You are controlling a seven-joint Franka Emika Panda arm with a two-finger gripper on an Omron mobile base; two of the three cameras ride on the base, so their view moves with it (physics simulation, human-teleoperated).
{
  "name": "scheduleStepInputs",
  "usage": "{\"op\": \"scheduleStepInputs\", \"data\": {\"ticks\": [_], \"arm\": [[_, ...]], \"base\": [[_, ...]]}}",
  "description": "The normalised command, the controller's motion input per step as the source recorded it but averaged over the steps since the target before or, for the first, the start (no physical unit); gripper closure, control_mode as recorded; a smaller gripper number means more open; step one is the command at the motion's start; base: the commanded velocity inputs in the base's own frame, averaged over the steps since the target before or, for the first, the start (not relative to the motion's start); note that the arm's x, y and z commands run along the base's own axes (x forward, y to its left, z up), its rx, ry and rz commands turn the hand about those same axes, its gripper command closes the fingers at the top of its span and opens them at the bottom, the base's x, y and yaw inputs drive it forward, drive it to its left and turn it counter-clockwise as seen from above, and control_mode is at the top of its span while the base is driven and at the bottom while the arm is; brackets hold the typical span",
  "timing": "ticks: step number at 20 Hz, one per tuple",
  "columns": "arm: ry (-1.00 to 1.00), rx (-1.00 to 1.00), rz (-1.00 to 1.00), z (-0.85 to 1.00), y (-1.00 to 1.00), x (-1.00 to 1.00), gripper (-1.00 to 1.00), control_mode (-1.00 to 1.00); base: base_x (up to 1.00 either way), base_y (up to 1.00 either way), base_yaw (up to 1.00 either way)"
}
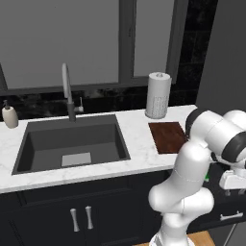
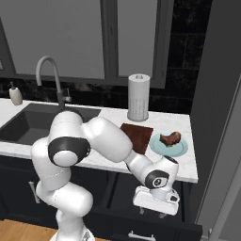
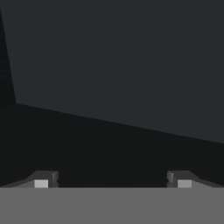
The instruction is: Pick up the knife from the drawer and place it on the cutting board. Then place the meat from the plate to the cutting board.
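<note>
Left base view. A white marble counter (image 1: 139, 139) runs across, with a dark sink (image 1: 72, 144) set into it and a grey faucet (image 1: 67, 93) behind the basin. A soap bottle (image 1: 9, 116) stands at the far left. A paper-towel roll (image 1: 158, 95) stands upright at the back, just behind the cutting board (image 1: 166, 136), which lies flat on the counter with its right part hidden by the white arm. A small patch of bright green, probably the knife (image 1: 207, 176), shows just beside the arm's wrist, below counter level. The drawer (image 1: 230, 211) stands pulled out at lower right, its silver bar handle on the front. Cabinet doors (image 1: 79, 218) with two vertical handles sit under the sink.

Right base view. The cutting board (image 2: 139, 134) lies bare between the paper-towel roll (image 2: 138, 96) and the plate (image 2: 172, 146); board and plate nearly touch. The meat (image 2: 170, 138) rests on the plate. The arm reaches down past the counter edge, its hand low over the open drawer (image 2: 141, 221). The gripper (image 2: 155, 207) points down into the drawer; its two fingertips show below the hand.

Hand view. The gripper (image 3: 113, 180) has its two tips set far apart, jaws wide with nothing between them. Ahead lie dark flat surfaces; which parts of the drawer they are cannot be told.
</note>
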Motion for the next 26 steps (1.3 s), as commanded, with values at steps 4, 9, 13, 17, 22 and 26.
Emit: {"op": "scheduleStepInputs", "data": {"ticks": [4,9,13,17,22,26], "arm": [[-0.17,-0.06,-0.01,0.01,0.13,0.14,-1.00,-1.00],[-0.25,-0.18,0.00,0.03,0.17,0.53,-1.00,-1.00],[-0.18,-0.28,0.00,0.02,0.06,0.58,-1.00,-1.00],[-0.10,-0.10,0.00,-0.10,-0.03,0.42,-1.00,-1.00],[-0.08,0.10,0.00,-0.25,-0.13,0.46,-1.00,-1.00],[-0.19,0.13,0.00,-0.19,-0.03,0.25,-1.00,-1.00]], "base": [[0.00,0.00,0.00],[0.00,0.00,0.00],[0.00,0.00,0.00],[0.00,0.00,0.00],[0.00,0.00,0.00],[0.00,0.00,0.00]]}}
